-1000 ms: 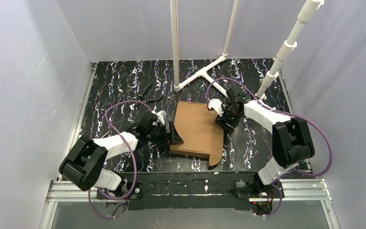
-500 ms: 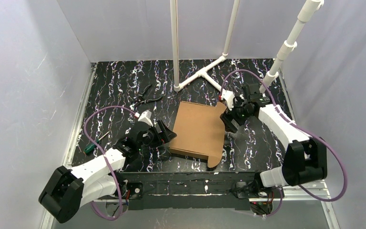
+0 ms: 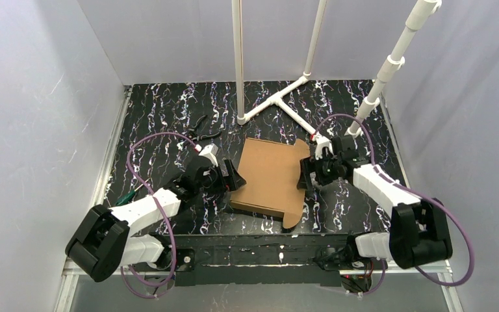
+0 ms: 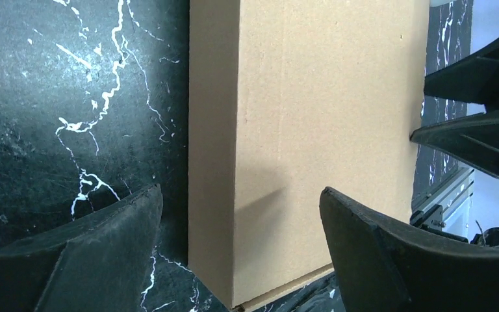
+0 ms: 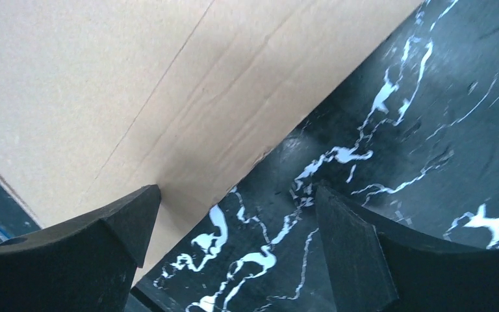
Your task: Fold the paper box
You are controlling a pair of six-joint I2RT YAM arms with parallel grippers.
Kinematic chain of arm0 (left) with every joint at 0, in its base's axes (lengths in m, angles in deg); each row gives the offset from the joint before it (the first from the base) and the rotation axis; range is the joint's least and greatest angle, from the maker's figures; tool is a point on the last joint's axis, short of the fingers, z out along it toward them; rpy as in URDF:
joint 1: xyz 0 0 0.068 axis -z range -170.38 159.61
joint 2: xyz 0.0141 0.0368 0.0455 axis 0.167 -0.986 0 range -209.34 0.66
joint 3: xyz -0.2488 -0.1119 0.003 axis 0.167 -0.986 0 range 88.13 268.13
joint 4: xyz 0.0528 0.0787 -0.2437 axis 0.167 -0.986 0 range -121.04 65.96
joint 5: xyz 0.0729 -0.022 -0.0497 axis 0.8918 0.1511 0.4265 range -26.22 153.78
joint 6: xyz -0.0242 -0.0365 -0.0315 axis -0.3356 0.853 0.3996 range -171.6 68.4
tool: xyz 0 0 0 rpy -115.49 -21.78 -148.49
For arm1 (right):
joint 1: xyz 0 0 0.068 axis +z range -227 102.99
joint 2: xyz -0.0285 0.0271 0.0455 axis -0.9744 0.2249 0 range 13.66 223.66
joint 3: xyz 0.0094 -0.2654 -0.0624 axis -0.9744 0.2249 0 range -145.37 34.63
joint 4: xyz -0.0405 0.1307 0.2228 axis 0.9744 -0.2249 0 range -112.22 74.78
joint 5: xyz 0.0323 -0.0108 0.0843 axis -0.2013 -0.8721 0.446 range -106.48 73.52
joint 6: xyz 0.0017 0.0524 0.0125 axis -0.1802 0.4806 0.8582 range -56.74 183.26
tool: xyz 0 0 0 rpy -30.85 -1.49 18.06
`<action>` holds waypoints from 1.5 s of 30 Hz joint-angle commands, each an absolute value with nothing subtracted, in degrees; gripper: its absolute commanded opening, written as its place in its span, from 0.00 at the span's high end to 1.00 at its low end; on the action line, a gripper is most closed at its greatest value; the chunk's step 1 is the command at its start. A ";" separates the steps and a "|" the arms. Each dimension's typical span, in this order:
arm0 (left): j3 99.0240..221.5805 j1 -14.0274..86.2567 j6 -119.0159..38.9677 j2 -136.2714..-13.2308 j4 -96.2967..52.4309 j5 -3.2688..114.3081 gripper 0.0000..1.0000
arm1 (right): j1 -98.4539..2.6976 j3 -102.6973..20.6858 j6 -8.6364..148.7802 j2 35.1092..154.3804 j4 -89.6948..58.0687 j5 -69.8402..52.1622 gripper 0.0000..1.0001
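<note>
The paper box (image 3: 269,175) lies flat on the black marbled table, a brown cardboard slab with a rounded tab at its near right corner. My left gripper (image 3: 232,177) is open at the box's left edge. In the left wrist view the paper box (image 4: 312,117) fills the gap of the left gripper (image 4: 240,208), one finger over the table and one over the top face. My right gripper (image 3: 304,174) is open at the right edge. In the right wrist view the right gripper (image 5: 237,208) straddles the cardboard's edge (image 5: 136,84), clamping nothing.
Black pliers (image 3: 201,130) lie on the table behind the left gripper. A white pipe frame (image 3: 279,101) stands at the back, with an angled pipe (image 3: 383,71) to the right. Grey walls close in the sides, and a metal rail (image 3: 266,250) runs along the near edge.
Both grippers have opened wider. The left gripper drew back, then returned to the box's left edge. The right gripper moved from the box's far right corner down along the right edge.
</note>
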State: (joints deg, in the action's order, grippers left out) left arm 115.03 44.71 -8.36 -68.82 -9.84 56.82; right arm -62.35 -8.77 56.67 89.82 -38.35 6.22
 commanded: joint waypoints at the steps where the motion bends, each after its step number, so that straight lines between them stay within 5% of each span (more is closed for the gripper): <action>1: 116.53 43.84 -11.39 -67.65 -10.15 55.24 0.10 | -62.92 -2.60 70.13 83.07 -24.16 9.39 0.02; 16: 114.31 43.72 -7.85 -66.25 -7.48 51.91 0.11 | -68.35 20.74 103.50 77.43 17.47 21.29 0.02; 22: 114.51 43.72 -6.67 -67.37 -6.68 50.66 0.11 | -66.71 21.74 107.35 80.14 18.73 18.39 0.05; 31: 115.64 43.74 -5.50 -70.57 -6.37 48.66 0.12 | -64.70 20.76 110.68 87.79 17.96 15.25 0.28; 45: 115.93 43.72 -5.65 -70.86 -5.42 46.91 0.12 | -64.06 21.45 108.10 84.27 29.18 21.89 0.99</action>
State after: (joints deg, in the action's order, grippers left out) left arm 114.83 43.94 -5.10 -71.09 -6.26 48.10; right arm -64.45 21.57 111.13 85.98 23.41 20.03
